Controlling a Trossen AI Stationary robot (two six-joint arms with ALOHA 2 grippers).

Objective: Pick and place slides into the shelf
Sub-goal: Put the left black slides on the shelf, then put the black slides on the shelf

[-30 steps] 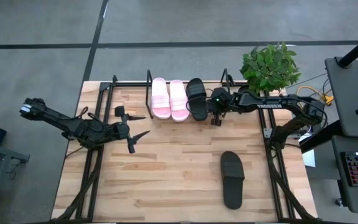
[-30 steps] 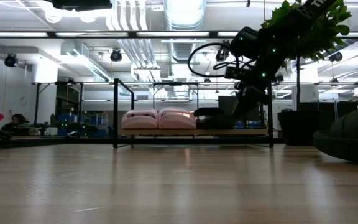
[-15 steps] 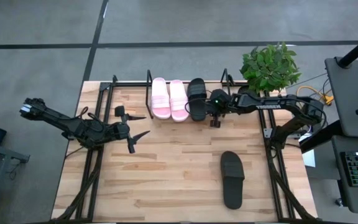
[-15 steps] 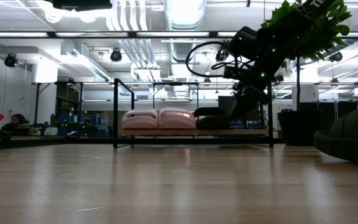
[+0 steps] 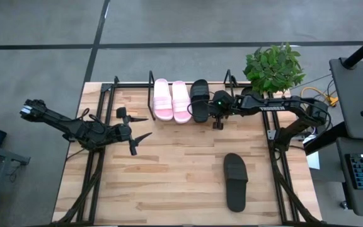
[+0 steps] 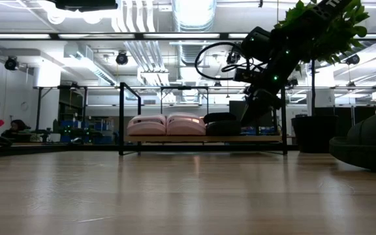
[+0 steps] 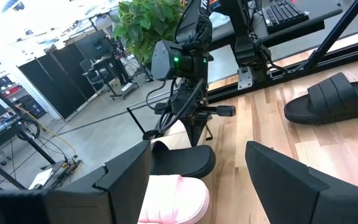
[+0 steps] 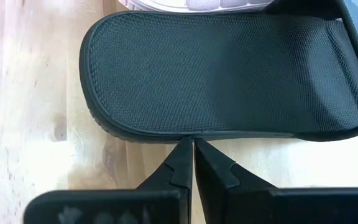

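Wooden tabletop (image 5: 169,176), plant (image 5: 273,66) in the upper right of the overhead shot, open workshop behind it all. Up at the top middle the shelf (image 5: 151,85) already holds both pink slides (image 5: 172,101) side by side, with one black slide (image 5: 199,99) right next to them.

What's changed over the last second: not much, but the right gripper (image 5: 218,118) has nudged a little closer in beside that black slide. Its fingers (image 8: 197,168) are pinched together with basically no gap, tips touching the slide's sole edge and holding nothing. So to me it looks like it's pushing the slide to seat it on the shelf, not carrying it.

That leaves the second black slide (image 5: 236,181) lying alone on the table at lower right, well away from the shelf. Three in, one to go, I'd say.

The left gripper (image 5: 133,131) just sits at middle left with its claw spread wide.
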